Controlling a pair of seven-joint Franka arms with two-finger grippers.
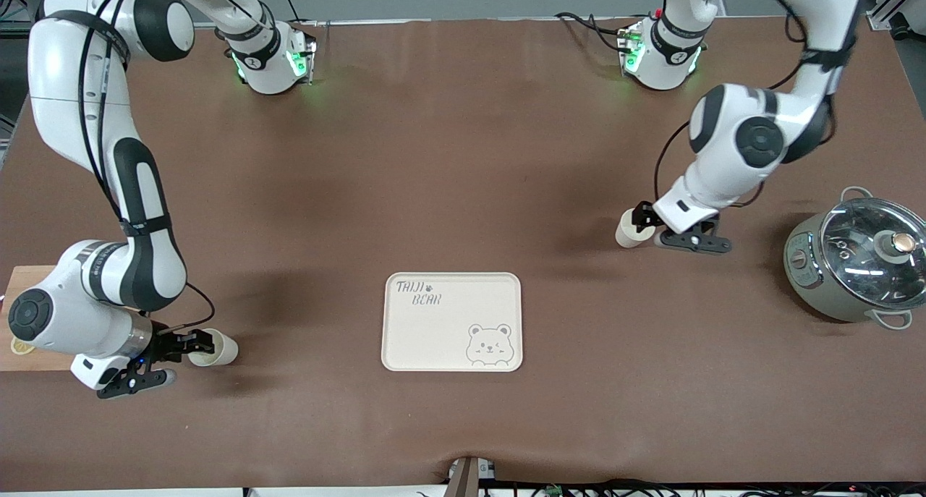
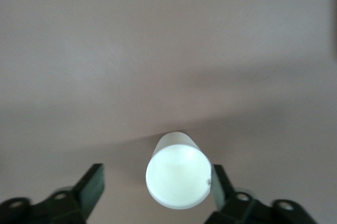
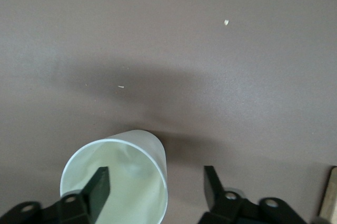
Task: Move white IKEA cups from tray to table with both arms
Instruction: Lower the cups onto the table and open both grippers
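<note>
Two white cups stand upright on the brown table. One cup (image 1: 631, 231) is toward the left arm's end. My left gripper (image 1: 642, 218) is open above its mouth. In the left wrist view the cup (image 2: 178, 176) sits below the fingers of the left gripper (image 2: 155, 184), clear of both. The other cup (image 1: 218, 349) is toward the right arm's end, nearer the front camera. My right gripper (image 1: 189, 345) is open at its mouth. In the right wrist view one finger (image 3: 99, 187) of the right gripper (image 3: 155, 187) is inside the cup (image 3: 131, 166) and the other is outside.
A cream tray (image 1: 434, 338) with a bear drawing lies in the middle, toward the front camera. A grey pot with a glass lid (image 1: 864, 255) stands at the left arm's end. A wooden board (image 1: 29, 283) lies under the right arm's wrist; its edge shows in the right wrist view (image 3: 330, 197).
</note>
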